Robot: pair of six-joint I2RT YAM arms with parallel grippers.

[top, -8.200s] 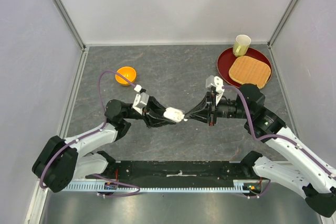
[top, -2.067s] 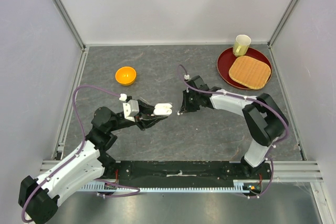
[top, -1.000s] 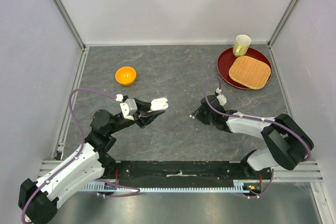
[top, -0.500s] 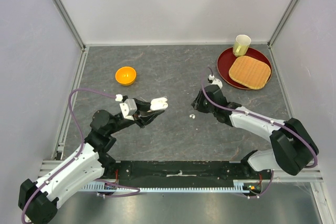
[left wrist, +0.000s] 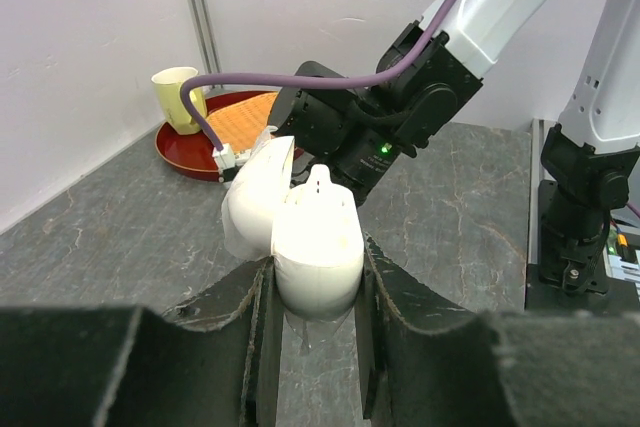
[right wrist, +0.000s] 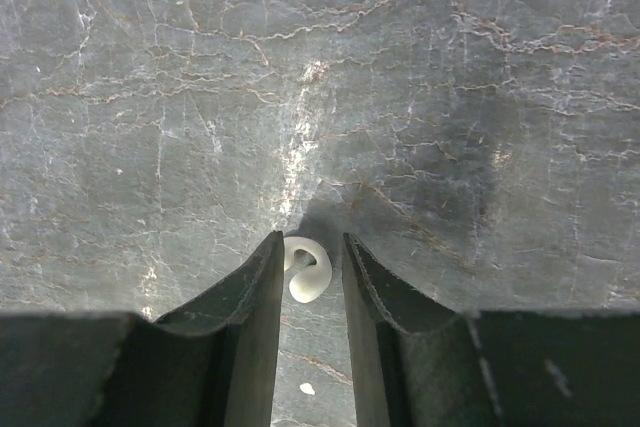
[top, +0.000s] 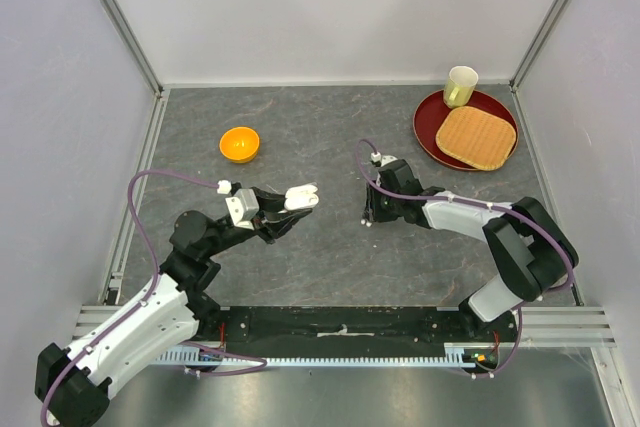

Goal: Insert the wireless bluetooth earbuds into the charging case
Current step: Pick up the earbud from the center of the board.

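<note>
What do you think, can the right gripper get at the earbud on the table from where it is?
Probably yes. The right gripper has a finger on either side of the earbud lying on the table, nothing between. The left gripper, holding the charging case, is apart from it.

Bright, even light; near foreground softly blurred.

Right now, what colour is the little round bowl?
The small round bowl is orange; top view.
</note>
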